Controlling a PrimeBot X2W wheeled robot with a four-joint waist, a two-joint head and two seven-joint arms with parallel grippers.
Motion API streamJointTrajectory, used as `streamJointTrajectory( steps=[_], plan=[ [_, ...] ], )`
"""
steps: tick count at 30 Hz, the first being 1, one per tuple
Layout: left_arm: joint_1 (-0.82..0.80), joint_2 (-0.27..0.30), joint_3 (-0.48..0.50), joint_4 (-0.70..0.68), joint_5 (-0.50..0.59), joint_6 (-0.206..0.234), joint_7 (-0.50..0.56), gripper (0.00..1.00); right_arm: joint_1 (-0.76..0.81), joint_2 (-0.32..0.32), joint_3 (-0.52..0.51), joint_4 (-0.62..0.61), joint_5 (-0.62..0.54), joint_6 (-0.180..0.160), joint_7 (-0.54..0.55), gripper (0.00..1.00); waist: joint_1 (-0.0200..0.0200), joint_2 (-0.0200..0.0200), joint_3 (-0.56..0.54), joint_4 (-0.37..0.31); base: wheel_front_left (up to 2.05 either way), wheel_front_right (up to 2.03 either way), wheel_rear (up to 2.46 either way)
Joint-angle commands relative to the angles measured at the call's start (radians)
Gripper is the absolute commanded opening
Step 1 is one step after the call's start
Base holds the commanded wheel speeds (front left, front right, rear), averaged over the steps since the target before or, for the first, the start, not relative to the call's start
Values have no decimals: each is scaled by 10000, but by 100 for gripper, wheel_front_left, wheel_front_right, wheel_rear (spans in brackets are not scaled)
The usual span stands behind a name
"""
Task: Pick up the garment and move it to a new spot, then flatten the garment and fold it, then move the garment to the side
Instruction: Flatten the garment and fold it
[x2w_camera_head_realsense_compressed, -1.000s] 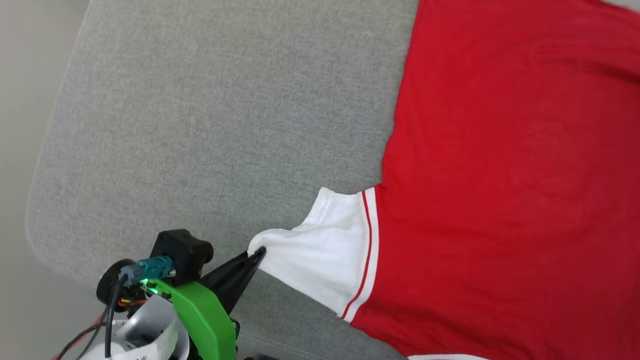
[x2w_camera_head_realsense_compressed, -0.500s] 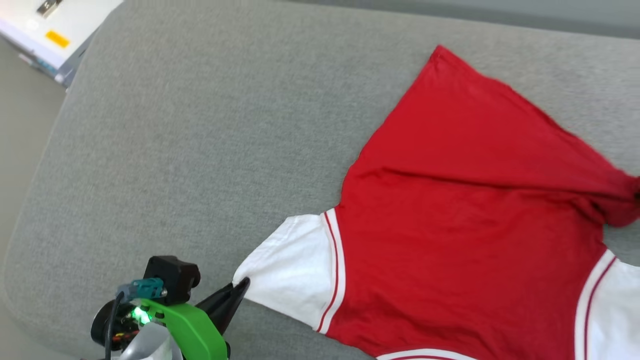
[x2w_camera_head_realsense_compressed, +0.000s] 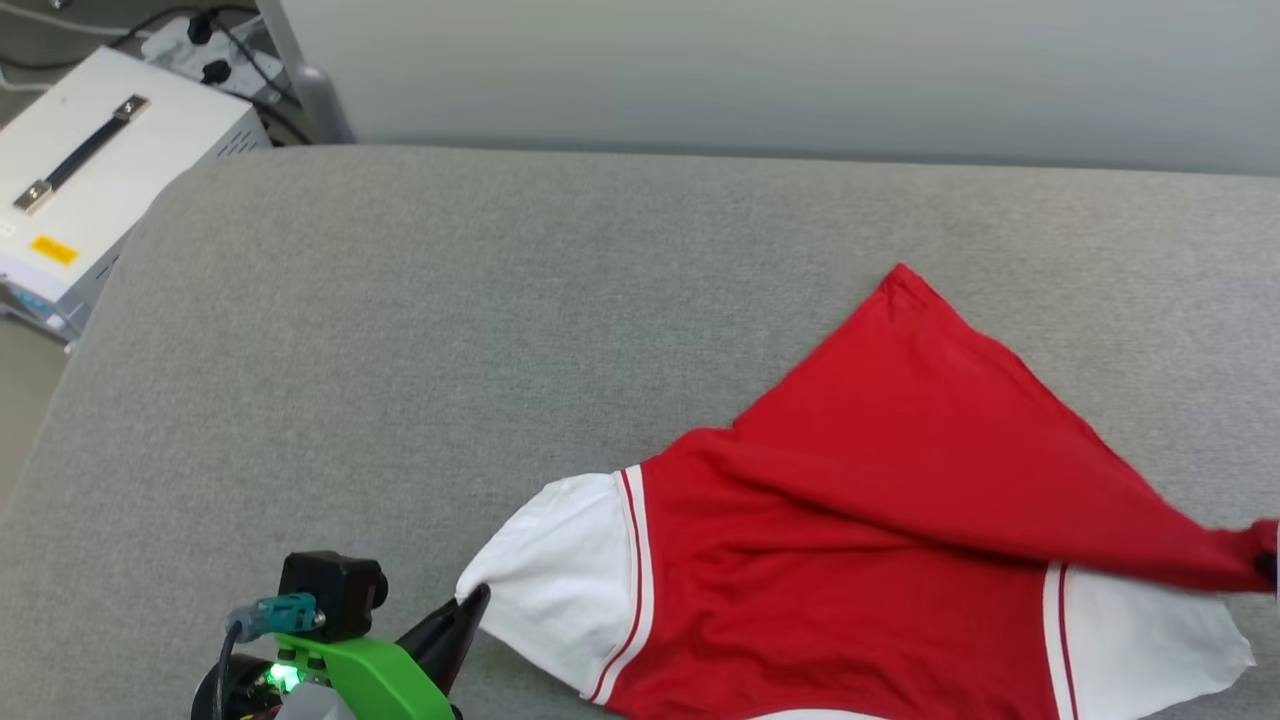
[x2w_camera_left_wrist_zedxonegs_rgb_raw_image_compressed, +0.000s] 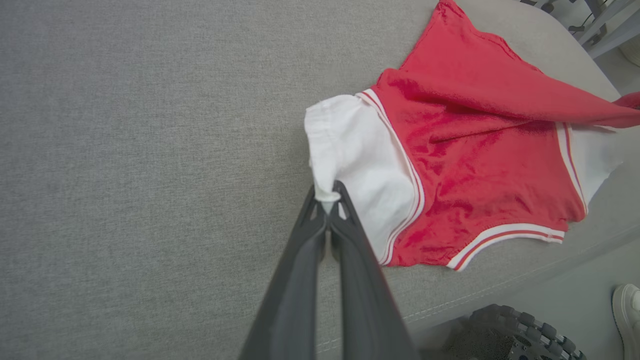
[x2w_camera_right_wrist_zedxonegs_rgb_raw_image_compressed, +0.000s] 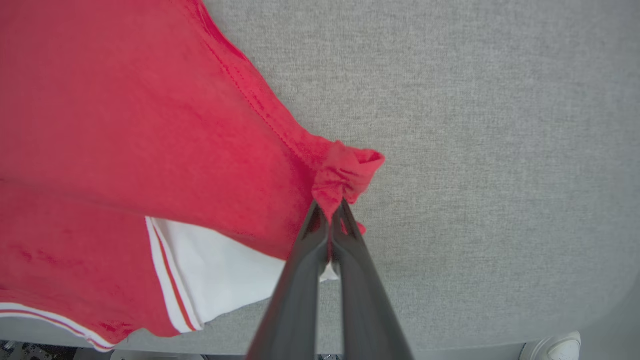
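The left arm (x2w_camera_head_realsense_compressed: 345, 670), green-bracketed with a black camera block, reaches in low over the near edge of the grey fabric-covered worktop (x2w_camera_head_realsense_compressed: 420, 330), its two long dark fingers (x2w_camera_left_wrist_zedxonegs_rgb_raw_image_compressed: 295, 280) angled toward the worktop's middle. The left jaws are pressed together, pinching the cuff of one white sleeve (x2w_camera_head_realsense_compressed: 560, 570) of the red jersey garment (x2w_camera_head_realsense_compressed: 850, 560) with white short sleeves and red-white striped trim. The right jaws are likewise pressed together, the right arm's dark fingers (x2w_camera_right_wrist_zedxonegs_rgb_raw_image_compressed: 300, 285) nipping a bunched corner of the red hem (x2w_camera_right_wrist_zedxonegs_rgb_raw_image_compressed: 345, 175) and holding it raised near the worktop's right end, so a red panel stretches taut over the top of the other white sleeve (x2w_camera_head_realsense_compressed: 1140, 640). The garment lies on the near right part of the worktop. Beyond the worktop's far edge stands a pale wall (x2w_camera_head_realsense_compressed: 800, 70); off its far left corner sits a white metal box (x2w_camera_head_realsense_compressed: 90, 170) with a black handle and yellow label. Half a second ago the head camera looked lower, showing little wall and only a corner of the box. A second ago the red body lay spread flat; since then the hem corner has been drawn toward the near side, while the left jaws have kept their pinch.
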Motion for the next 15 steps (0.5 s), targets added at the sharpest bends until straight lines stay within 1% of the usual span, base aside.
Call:
streamJointTrajectory(
  steps=[1, 6, 9, 15],
  plan=[
    [186, -106, 26, 71, -99, 85, -112, 0, 384, 130, -136, -271, -55, -7, 116, 0, 1, 115, -406, -340, 0, 0, 0],
    [272, -455, -2, 341, -215, 71, -435, 0, 1486, 792, -584, -1044, 117, -7, 407, 0, 1, 115, -581, -425, 0, 0, 0],
    [237, -617, -72, 520, -186, 47, -561, 0, 2029, 979, -738, -1189, 7, -7, 439, 0, 1, 115, -641, -433, 0, 0, 0],
    [79, -944, -158, 820, -132, 11, -812, 0, 2673, 1617, -1005, -1258, 137, -7, 287, 0, 1, 115, -682, -398, 0, 0, 0]
  ],
)
